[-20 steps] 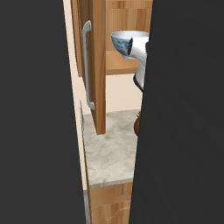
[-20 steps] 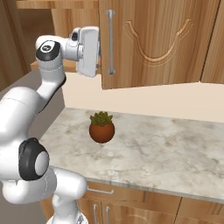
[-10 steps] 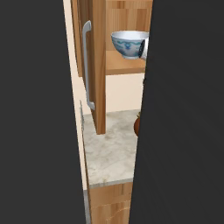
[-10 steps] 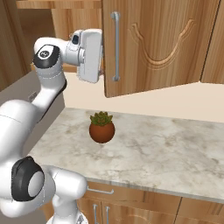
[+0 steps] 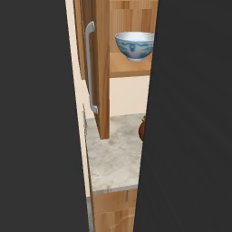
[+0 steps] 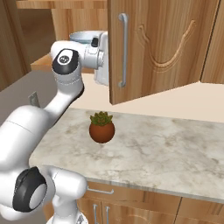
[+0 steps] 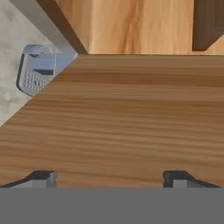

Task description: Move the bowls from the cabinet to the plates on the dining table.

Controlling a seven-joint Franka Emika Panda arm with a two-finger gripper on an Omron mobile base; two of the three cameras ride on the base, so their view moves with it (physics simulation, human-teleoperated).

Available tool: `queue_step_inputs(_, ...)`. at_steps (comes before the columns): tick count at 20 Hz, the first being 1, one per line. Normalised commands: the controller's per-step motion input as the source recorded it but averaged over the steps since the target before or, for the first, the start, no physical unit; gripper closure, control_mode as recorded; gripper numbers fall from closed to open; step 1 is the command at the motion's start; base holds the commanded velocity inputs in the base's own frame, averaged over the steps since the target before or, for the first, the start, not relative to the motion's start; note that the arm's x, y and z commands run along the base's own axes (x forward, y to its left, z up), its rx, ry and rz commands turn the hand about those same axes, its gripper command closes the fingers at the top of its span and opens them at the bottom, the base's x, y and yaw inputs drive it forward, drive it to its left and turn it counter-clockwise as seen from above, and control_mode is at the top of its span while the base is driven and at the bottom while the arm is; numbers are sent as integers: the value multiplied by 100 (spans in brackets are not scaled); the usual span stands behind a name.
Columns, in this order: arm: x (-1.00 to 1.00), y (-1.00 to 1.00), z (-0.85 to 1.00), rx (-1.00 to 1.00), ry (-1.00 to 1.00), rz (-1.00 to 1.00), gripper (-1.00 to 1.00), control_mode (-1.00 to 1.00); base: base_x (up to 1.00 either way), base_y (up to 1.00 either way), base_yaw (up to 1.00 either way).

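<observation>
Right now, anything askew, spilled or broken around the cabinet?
Nothing stands out. The patterned bowl sits upright on the cabinet shelf, the cabinet door is swung open and looks intact, and the potted plant stands upright on the counter with no soil spilled. The gripper has its jaws open and holds nothing.

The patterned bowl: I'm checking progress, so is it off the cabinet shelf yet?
No, the patterned bowl sits upright on the cabinet shelf beside the open door.
</observation>
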Motion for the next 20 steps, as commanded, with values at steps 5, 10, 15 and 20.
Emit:
queue_step_inputs(5,-63,-38,0,0,-1,0,-100,-100,0,0,0)
queue_step_inputs(10,-78,-25,0,0,-1,0,-100,-100,0,0,0)
queue_step_inputs(15,-61,-34,-4,0,-1,0,-100,-100,0,0,0)
queue_step_inputs(20,-59,-49,-4,0,-2,0,-100,-100,0,0,0)
